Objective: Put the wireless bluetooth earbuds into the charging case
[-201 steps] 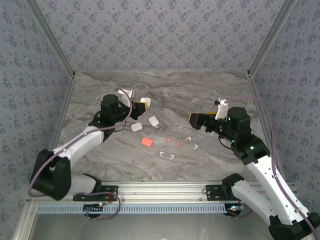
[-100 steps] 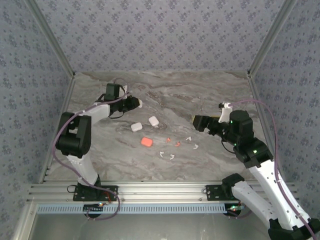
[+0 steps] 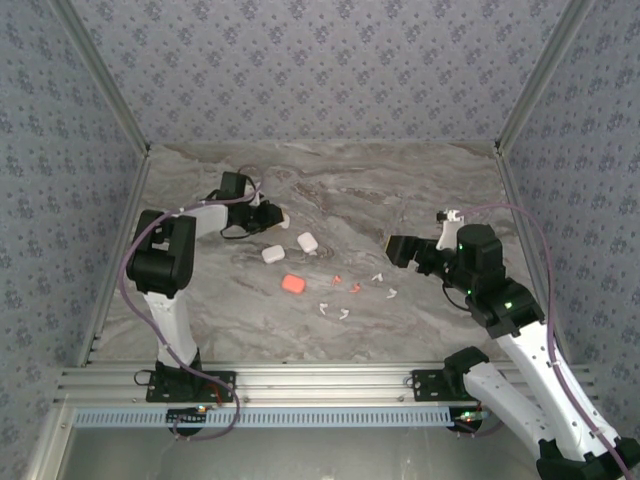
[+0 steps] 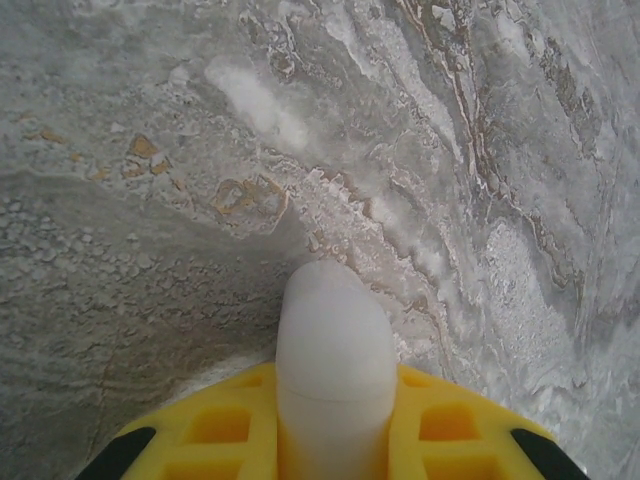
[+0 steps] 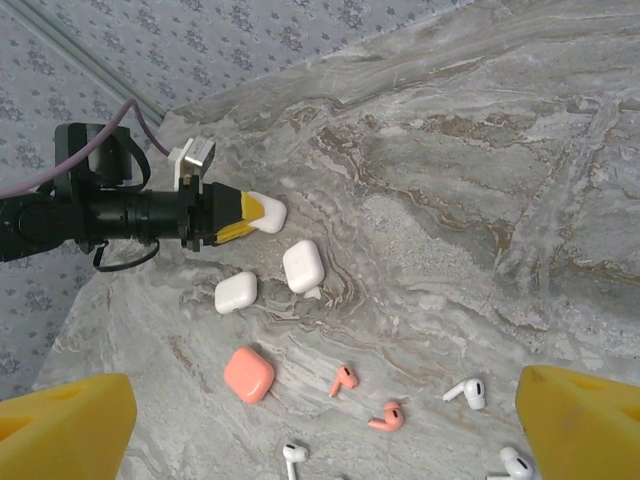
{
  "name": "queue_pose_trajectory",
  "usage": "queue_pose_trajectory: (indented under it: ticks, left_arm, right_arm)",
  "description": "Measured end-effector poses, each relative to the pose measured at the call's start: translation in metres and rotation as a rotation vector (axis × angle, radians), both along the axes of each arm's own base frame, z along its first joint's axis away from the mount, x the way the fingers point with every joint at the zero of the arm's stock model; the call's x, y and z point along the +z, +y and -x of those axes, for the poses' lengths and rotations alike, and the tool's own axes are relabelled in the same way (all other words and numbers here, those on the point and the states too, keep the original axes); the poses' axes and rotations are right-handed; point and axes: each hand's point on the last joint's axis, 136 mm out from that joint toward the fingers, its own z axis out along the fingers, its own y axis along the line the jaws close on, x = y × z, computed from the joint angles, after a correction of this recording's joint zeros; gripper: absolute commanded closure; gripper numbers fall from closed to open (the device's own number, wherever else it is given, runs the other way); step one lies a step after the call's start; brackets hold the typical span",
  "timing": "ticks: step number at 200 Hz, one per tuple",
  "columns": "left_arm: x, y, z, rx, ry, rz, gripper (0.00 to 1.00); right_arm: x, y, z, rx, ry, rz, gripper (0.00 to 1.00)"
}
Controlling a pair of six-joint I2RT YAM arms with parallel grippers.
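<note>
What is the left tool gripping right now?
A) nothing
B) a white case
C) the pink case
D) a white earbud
B: in the left wrist view a rounded white case sits between the yellow fingers of the left tool, while the pink case lies on the table.

White charging case (image 5: pixel 268 212) pinched end-on in my left gripper (image 5: pixel 243 217). Two more white cases (image 5: pixel 302 266) lie just beside each other near it, with a salmon-pink case (image 5: pixel 248 374) closer in. Two pink earbuds (image 5: pixel 344 379) and several white earbuds (image 5: pixel 467 391) lie scattered loose to its right.
</note>
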Motion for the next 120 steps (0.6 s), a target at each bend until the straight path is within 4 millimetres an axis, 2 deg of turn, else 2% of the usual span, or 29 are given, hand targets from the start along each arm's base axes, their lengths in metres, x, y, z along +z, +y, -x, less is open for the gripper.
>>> queue_pose_trajectory:
  ticks: [13, 37, 82, 120]
  left_arm:
    - [0.000, 0.000, -0.002, -0.005, 0.003, -0.004, 0.81]
    - [0.000, 0.002, -0.004, -0.015, 0.004, -0.013, 0.67]
    - [-0.009, 0.014, 0.002, -0.011, 0.037, -0.053, 0.59]
    - [-0.010, 0.024, 0.000, 0.002, 0.039, -0.071, 0.51]
  right_arm:
    - [0.000, 0.000, 0.000, 0.000, 0.000, 0.000, 0.00]
    - [0.000, 0.000, 0.000, -0.002, 0.000, 0.000, 0.00]
    - [-0.005, -0.003, 0.001, -0.013, 0.017, 0.013, 0.00]
    - [-0.019, -0.016, 0.006, -0.063, 0.080, 0.078, 0.00]
